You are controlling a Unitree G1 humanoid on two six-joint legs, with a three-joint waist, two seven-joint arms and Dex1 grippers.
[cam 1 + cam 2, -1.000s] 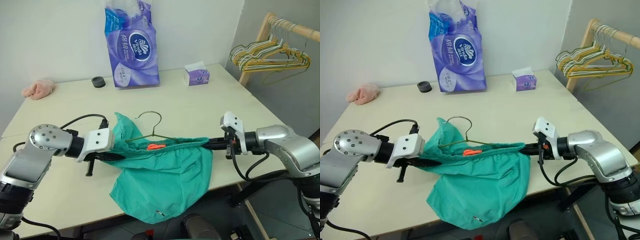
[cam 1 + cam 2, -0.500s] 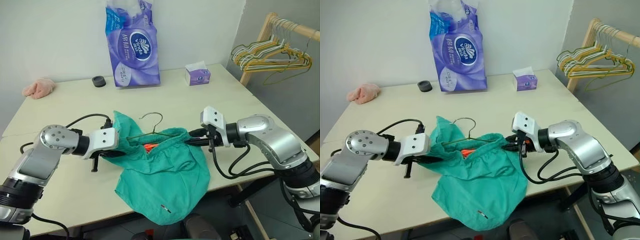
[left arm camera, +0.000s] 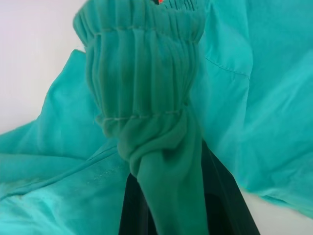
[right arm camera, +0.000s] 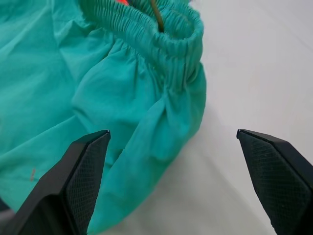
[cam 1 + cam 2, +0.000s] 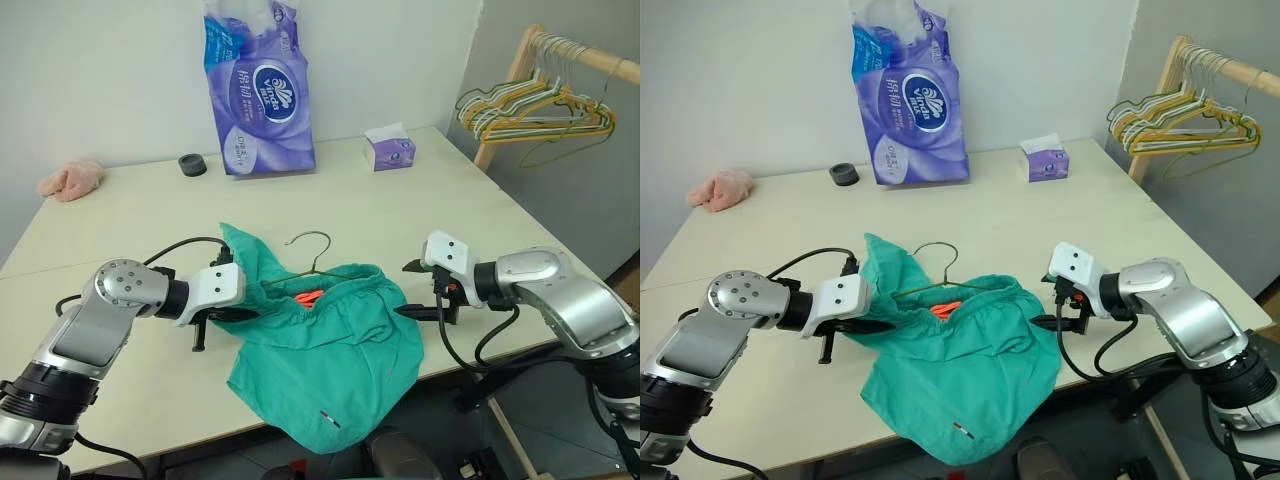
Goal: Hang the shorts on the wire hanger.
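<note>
While left gripper clenches shorts waistband, right gripper released, spread wide beside cloth

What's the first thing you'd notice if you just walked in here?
The teal-green shorts, draped over the front edge of the table with a wire hanger poking out of the waistband. The left claw pinches one end of the waistband; the right claw gapes open beside the other end. A tall purple pack stands at the back.
</note>
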